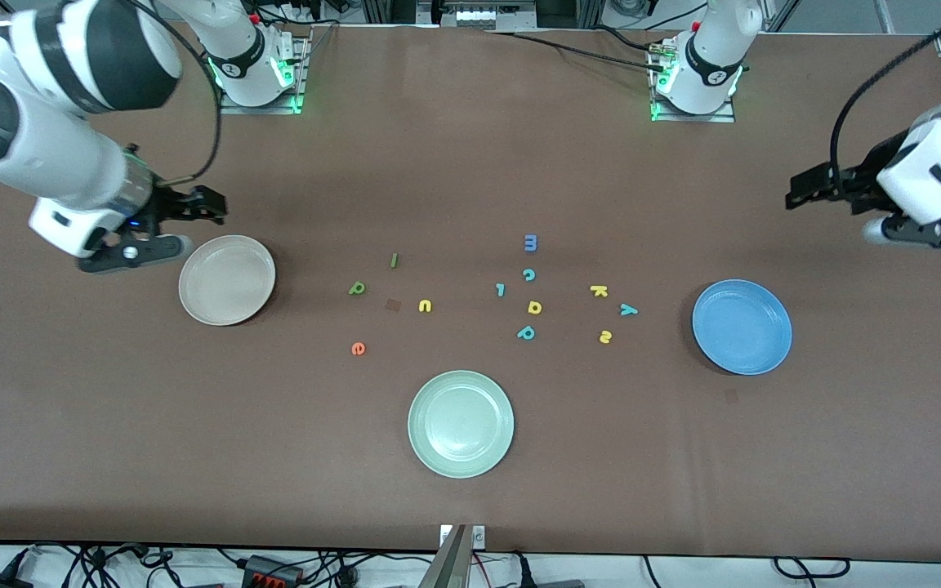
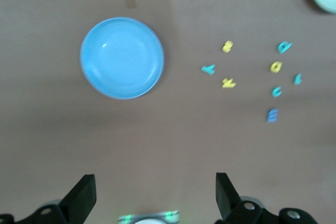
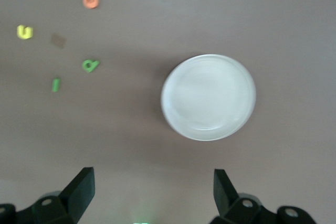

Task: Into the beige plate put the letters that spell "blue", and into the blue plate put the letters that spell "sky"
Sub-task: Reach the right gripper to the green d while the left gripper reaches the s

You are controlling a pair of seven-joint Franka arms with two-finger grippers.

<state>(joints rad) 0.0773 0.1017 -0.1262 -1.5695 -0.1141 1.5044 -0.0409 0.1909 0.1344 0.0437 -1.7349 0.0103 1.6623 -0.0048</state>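
Note:
The beige plate (image 1: 227,280) lies empty toward the right arm's end, and the blue plate (image 1: 742,327) lies empty toward the left arm's end. Between them on the table are the dark green b (image 1: 357,287), green l (image 1: 394,260), yellow u (image 1: 425,306) and orange-red e (image 1: 358,349). Closer to the blue plate lie the yellow k (image 1: 599,291), teal y (image 1: 628,309) and yellow s (image 1: 605,336). My right gripper (image 1: 193,224) (image 3: 154,190) hangs open and empty beside the beige plate. My left gripper (image 1: 834,214) (image 2: 156,192) hangs open and empty over bare table by the blue plate.
A pale green plate (image 1: 461,423) sits nearest the front camera, mid-table. Among the letters are a blue m (image 1: 531,242), teal c (image 1: 528,275), yellow a-like letter (image 1: 534,307) and teal p (image 1: 526,332). A small dark patch (image 1: 393,305) marks the cloth beside the u.

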